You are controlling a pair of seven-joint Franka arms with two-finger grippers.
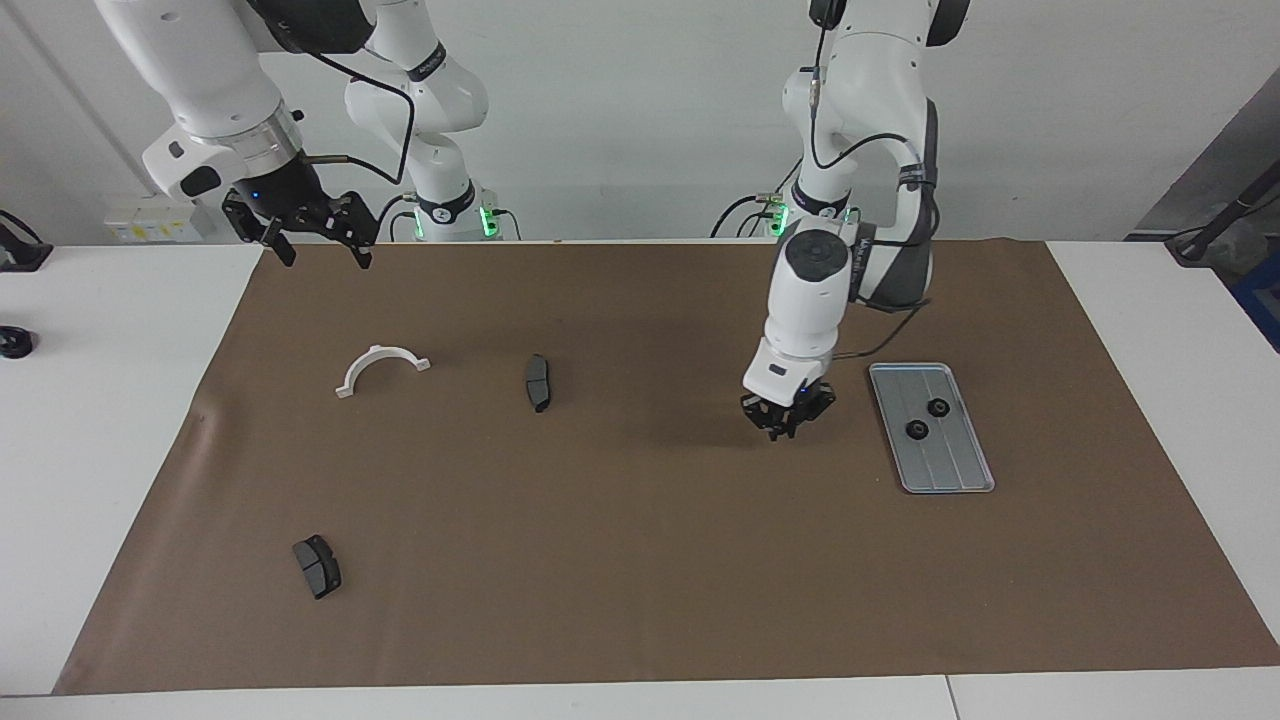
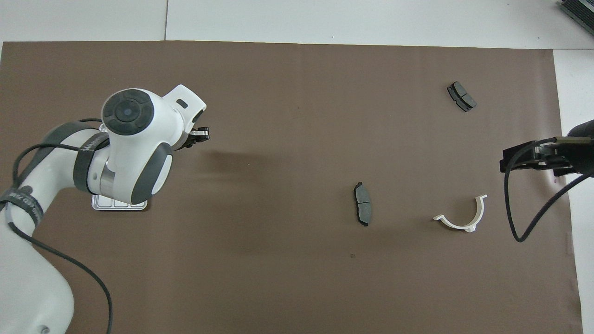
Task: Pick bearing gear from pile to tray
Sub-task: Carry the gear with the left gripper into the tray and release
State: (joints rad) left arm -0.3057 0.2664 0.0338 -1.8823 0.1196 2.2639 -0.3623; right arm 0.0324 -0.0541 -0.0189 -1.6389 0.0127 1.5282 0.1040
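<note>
So the left gripper [image 1: 787, 432] is hanging low over the brown paper mat [image 1: 640, 560], just beside the small flat silver-grey metal tray with the raised rim and lengthwise ribs [image 1: 955, 478], on the side of it toward the middle of the table. Its fingertips are closed to a small gap, and I honestly can't make out whether there's a tiny gear sitting between them or not; anything there is too small to see. In the overhead view the big white wrist of that arm is covering most of the tray, with only the tray's corner nearest the robots peeking out.

Two tiny black round gears are lying in the tray already, one [image 1: 938, 407] a bit nearer the robots and the other [image 1: 914, 429] just beside it, close together but not touching.

The rest of the pile is sitting spread out toward the right arm's end of the mat: a dark grey brake pad [image 1: 538, 382] is lying roughly mid-table, a white half-ring plastic bracket [image 1: 381, 368] is resting well apart from it further toward the right arm's end, and a second dark grey brake pad [image 1: 317, 566] is lying much farther from the robots than both

The right gripper [image 1: 317, 240] is waiting up in the air over the mat's corner by its own base, with its fingers spread wide and nothing in them
</note>
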